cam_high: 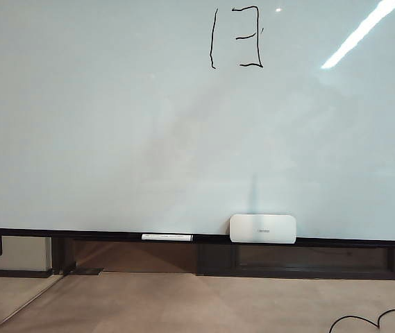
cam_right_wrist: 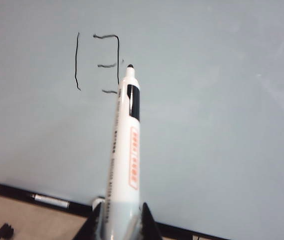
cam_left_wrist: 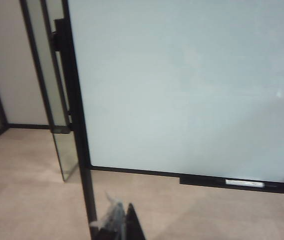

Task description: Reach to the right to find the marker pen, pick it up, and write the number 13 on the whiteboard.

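We see the whiteboard filling most of the exterior view, thin black edge along its base. No arm shows in that view. Left to right along the ledge: a thin white pen with black end at about 6 o'clock, then a white rounded box just past it toward 5 o'clock, well apart from each other. The number 13 sits at 12 o'clock near the top edge, tall "1" left, boxy "3" right. A black cable lies on the floor at 5 o'clock.

Left wrist view: left end effector barely in frame, blurred, facing the board's left frame and floor; its fingers are together.

Right wrist view: right end effector clamped on the marker pen, fingers on either side of the barrel's base. Pen points up toward the board, dark tip just beside the "3" on its right at mid-height; we cannot tell if it is touching the surface.
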Controlling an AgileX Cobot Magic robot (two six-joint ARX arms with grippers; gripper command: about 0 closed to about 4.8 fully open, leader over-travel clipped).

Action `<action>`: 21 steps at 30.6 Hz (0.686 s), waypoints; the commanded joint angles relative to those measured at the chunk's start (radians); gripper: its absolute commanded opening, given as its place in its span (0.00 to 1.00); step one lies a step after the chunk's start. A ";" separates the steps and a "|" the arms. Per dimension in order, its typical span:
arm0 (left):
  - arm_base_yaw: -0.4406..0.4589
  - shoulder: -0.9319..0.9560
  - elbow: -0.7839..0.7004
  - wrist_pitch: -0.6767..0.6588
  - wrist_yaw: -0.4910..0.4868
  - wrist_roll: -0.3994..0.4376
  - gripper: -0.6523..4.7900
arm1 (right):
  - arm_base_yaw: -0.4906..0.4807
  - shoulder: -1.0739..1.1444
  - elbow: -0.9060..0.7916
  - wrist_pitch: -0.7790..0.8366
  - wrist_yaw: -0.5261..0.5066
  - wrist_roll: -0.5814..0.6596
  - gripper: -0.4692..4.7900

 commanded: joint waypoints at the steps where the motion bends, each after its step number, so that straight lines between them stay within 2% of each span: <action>1: 0.000 0.005 -0.016 0.006 0.076 -0.001 0.11 | 0.055 -0.109 -0.035 -0.015 0.061 -0.026 0.08; 4: 0.000 0.005 -0.005 0.027 0.113 0.003 0.11 | 0.111 -0.199 -0.039 -0.053 0.192 -0.048 0.08; 6: 0.000 0.005 0.002 0.044 0.141 0.026 0.11 | 0.140 -0.251 -0.039 -0.069 0.238 -0.104 0.08; 10: 0.000 0.005 0.002 0.065 0.205 0.064 0.11 | 0.174 -0.335 -0.038 -0.089 0.249 -0.172 0.08; 17: 0.000 0.005 -0.004 0.077 0.231 0.073 0.11 | 0.164 -0.401 -0.016 -0.210 0.269 -0.216 0.08; 21: 0.000 0.005 -0.018 0.096 0.293 0.085 0.11 | 0.151 -0.413 0.023 -0.300 0.268 -0.217 0.08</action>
